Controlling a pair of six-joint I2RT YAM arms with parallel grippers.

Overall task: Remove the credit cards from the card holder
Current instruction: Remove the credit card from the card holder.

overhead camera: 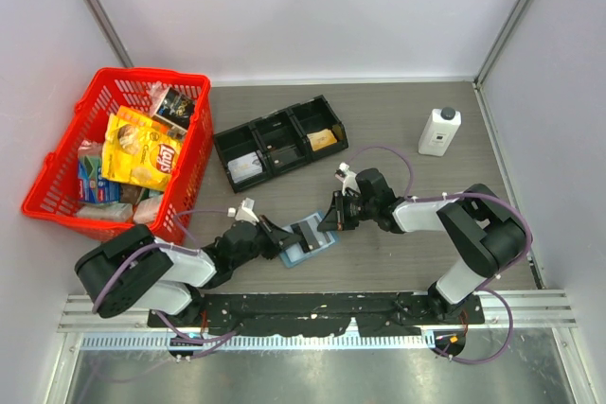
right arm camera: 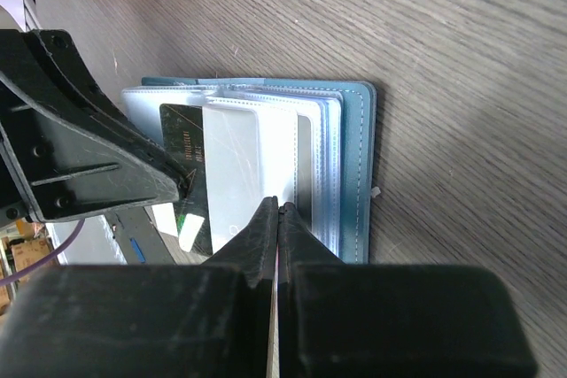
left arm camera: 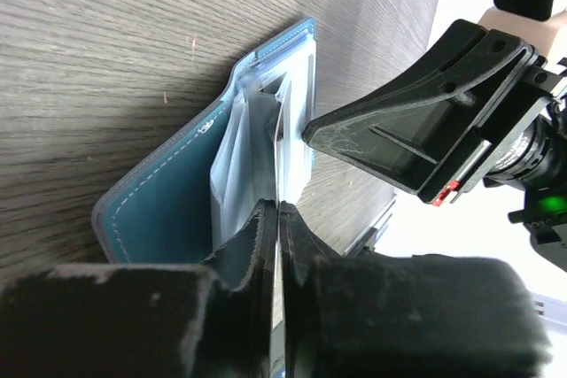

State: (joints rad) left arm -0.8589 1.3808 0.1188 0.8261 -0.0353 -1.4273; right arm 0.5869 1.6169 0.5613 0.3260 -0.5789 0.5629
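The left gripper had its fingers pressed together on the edge of the clear sleeves of the card holder, which lay open on the table just below the centre of the overhead frame. The right gripper was likewise closed. Its tips sat at the lower edge of a pale card in the sleeves, and I could not tell whether they pinched the card itself or only its plastic pocket. A dark card sat just left of it.

The step in hand looked like drawing one of the credit cards out while the other arm pinned the holder. The next move would call for a straight pull along the pocket, with the right grip firm enough that the holder did not drag.

The two grippers were crowded over the holder, leaving little room. A black tray at upper centre, a red basket at the left and a white bottle at upper right stood well apart from the work.
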